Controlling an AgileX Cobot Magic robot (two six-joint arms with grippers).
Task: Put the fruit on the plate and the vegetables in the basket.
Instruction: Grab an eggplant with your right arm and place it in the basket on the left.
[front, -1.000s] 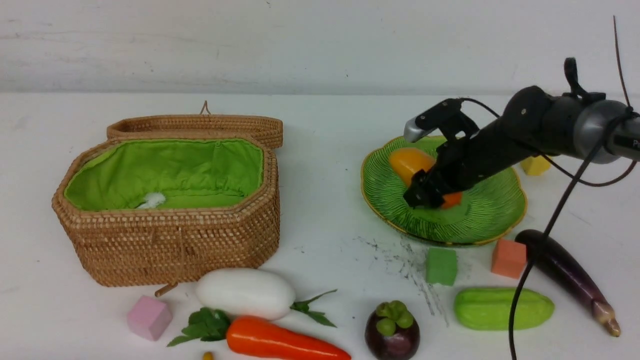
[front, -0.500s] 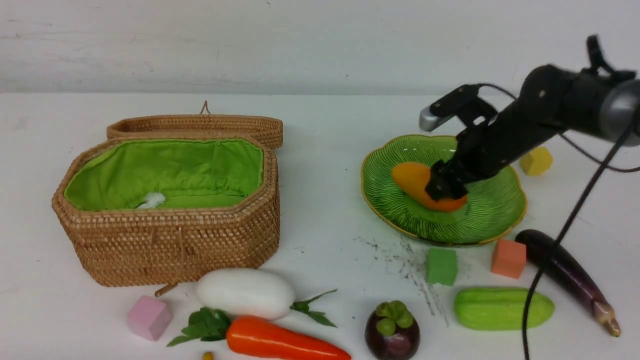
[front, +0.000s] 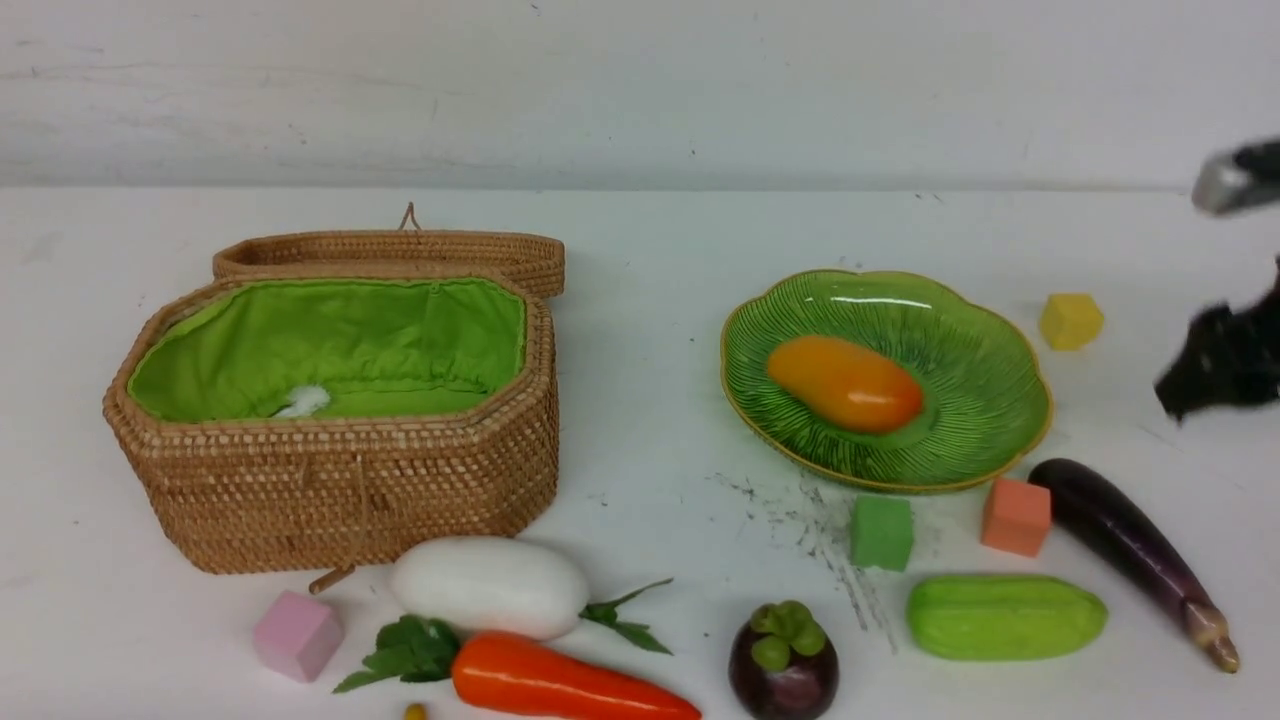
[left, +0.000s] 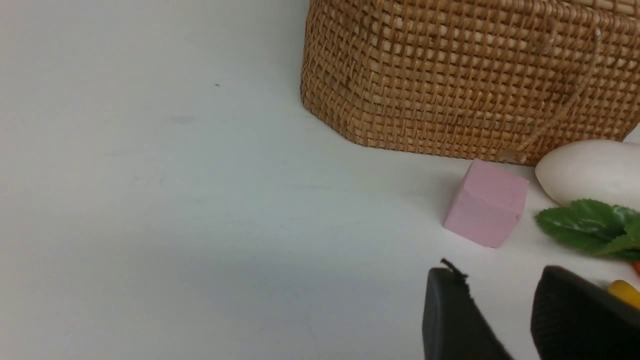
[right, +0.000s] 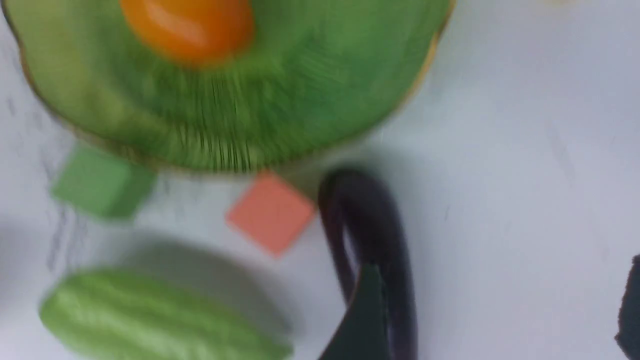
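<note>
The orange-yellow mango (front: 845, 383) lies alone on the green plate (front: 970, 440). My right gripper (front: 1218, 372) is a blur at the right edge, above the eggplant (front: 1130, 545). In its wrist view the right gripper (right: 500, 310) is open and empty. The cucumber (front: 1005, 617) and mangosteen (front: 783, 660) sit along the front. The white vegetable (front: 490, 585) and carrot (front: 560, 685) lie before the open basket (front: 340, 490). My left gripper (left: 500, 305) is open over bare table near the basket (left: 465, 85). A yellow banana tip (left: 625, 292) peeks past one finger.
Foam cubes are scattered about: pink (front: 298, 635), green (front: 883, 532), orange (front: 1017, 516) and yellow (front: 1071, 320). The basket lid (front: 400, 250) lies folded back behind it. A wall closes the table's far side.
My right gripper has let go of the mango on the plate and pulled back to the right edge of the front view. The mango now lies uncovered.
</note>
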